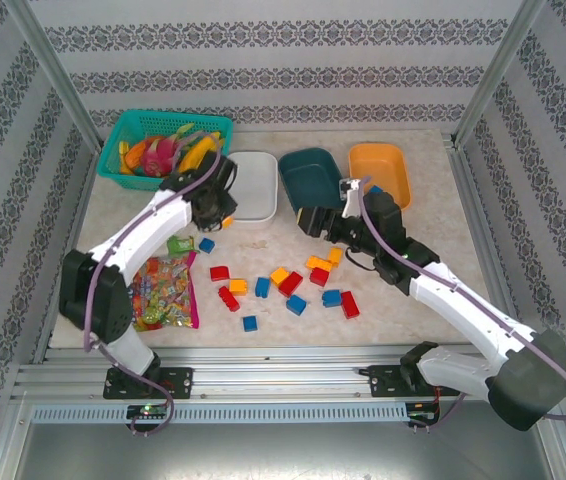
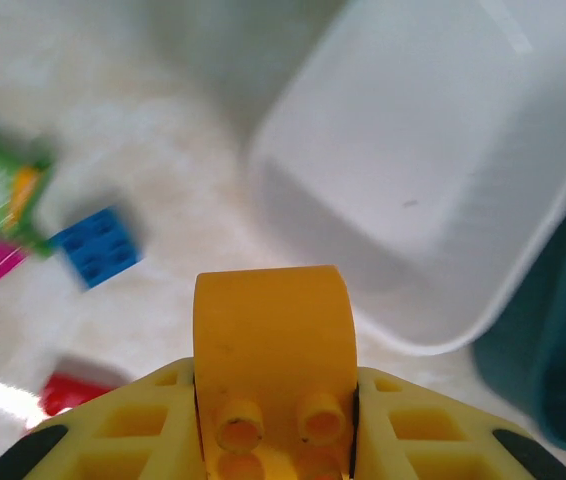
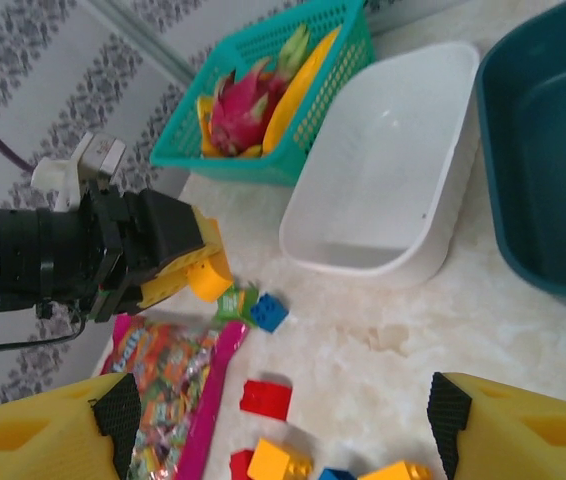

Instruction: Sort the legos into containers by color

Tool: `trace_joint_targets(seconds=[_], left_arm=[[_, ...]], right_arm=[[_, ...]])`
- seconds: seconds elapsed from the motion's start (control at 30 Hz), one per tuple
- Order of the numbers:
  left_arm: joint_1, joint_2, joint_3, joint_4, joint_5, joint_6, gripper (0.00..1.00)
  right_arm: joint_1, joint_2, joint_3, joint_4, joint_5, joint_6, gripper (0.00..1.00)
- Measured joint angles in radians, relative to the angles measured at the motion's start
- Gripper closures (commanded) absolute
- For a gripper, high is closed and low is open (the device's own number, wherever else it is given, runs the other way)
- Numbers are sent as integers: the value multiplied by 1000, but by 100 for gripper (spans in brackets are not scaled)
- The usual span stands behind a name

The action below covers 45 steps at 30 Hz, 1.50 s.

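Left wrist: left fingers (image 2: 178,405) clamped on a yellow-orange lego (image 2: 273,335), studs facing the camera, brick sticking out past the tips. Step looks like carry-to-tub. White tub (image 2: 443,150) sits just ahead and right of the fingers, with the teal tub (image 2: 553,370) further right. A blue lego (image 2: 98,245) lies on the bench (image 2: 183,150) ahead-left. Next move: clear the chosen tub's rim, then release. Orange tub (image 1: 378,170) is the colour match by my read, but well off to the right. Right fingers (image 3: 523,430) wide apart, holding nothing, above the loose legos (image 1: 290,283).
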<state>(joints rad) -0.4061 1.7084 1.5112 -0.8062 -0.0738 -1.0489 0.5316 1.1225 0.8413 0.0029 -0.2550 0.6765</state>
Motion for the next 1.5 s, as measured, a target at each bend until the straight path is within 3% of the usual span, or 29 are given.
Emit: trace_joint_targets(seconds=[0.23, 0.43, 0.7, 0.83, 1.0, 1.13, 1.3, 1.5], left_arm=[[1, 423, 465, -60, 32, 212, 68], [6, 694, 694, -130, 53, 309, 66], [34, 758, 711, -161, 105, 356, 38], [35, 757, 724, -165, 118, 361, 32], [35, 714, 721, -175, 119, 362, 28], [35, 559, 643, -168, 121, 365, 25], [19, 221, 330, -61, 183, 380, 21], [-101, -85, -92, 63, 311, 418, 21]], right_arm=[[-25, 70, 56, 8, 66, 60, 22], [-85, 102, 63, 3, 95, 133, 21], [-93, 100, 63, -43, 105, 144, 21], [-93, 76, 62, -102, 111, 142, 21], [-93, 31, 62, -187, 144, 136, 24], [-93, 19, 89, -351, 184, 129, 27], [-93, 20, 167, -645, 206, 108, 31], [-34, 43, 134, -940, 190, 91, 33]])
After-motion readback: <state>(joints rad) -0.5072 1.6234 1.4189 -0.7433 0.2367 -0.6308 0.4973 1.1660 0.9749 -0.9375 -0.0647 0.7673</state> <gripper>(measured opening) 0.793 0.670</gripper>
